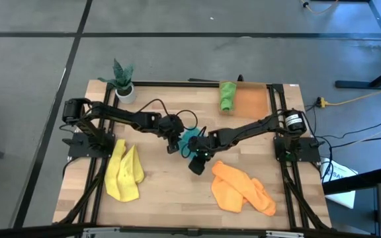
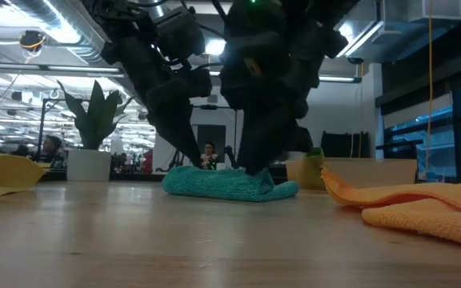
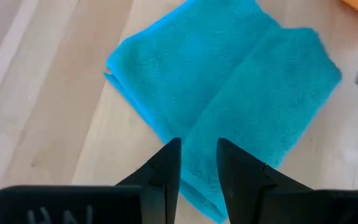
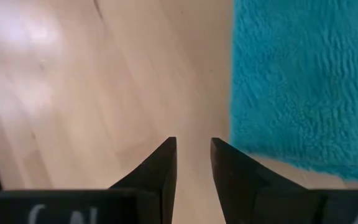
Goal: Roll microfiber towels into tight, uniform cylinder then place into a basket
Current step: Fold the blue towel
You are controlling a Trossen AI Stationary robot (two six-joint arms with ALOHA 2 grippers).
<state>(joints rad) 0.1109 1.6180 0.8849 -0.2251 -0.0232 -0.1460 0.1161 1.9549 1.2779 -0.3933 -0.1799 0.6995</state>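
Note:
A teal towel [image 1: 189,139] lies folded flat in the middle of the table, also seen in the low view [image 2: 226,182]. My left gripper [image 1: 172,145] stands at its left end, its fingers narrowly apart over the cloth's fold line [image 3: 194,134]. My right gripper [image 1: 197,164] is at the towel's near side, its fingers a little apart over bare wood [image 4: 193,149] beside the towel's edge [image 4: 241,143], with nothing between them. A green towel [image 1: 227,96] lies in the orange basket [image 1: 253,100] at the far right. My left gripper comes slanting down from the table's left, its fingertips [image 3: 173,149] over the teal towel's end [image 3: 197,155], one on each side of the fold line. Whether they touch or pinch the cloth I cannot tell. The towel lies flat on the table.
A yellow towel [image 1: 124,173] lies crumpled at the near left and an orange towel [image 1: 242,188] at the near right. A potted plant [image 1: 123,82] stands at the far left corner. Bare wood shows between the towels along the near edge.

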